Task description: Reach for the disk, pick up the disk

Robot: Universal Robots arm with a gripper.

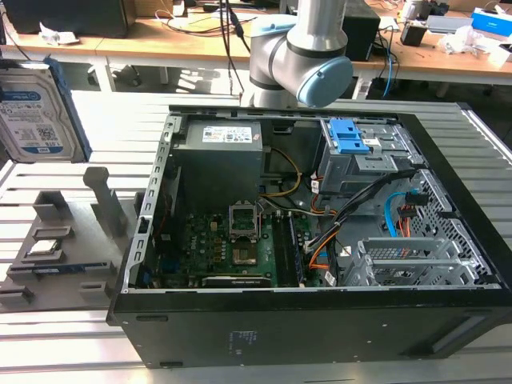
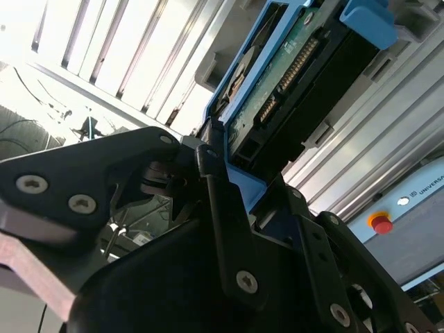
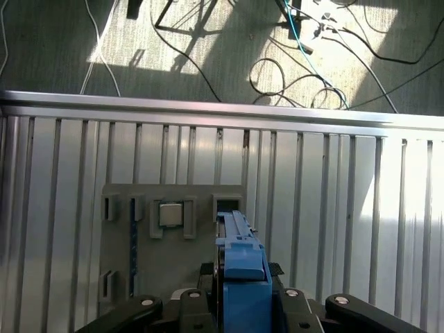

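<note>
Pincer closed tight on the disk; disk held above grey tray.

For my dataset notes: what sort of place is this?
Probably a robotics lab: an open black desktop computer case on a slatted aluminium table, a grey robot arm, cluttered wooden desks behind.

Disk cut by exterior view's left edge (left part lost).
</note>
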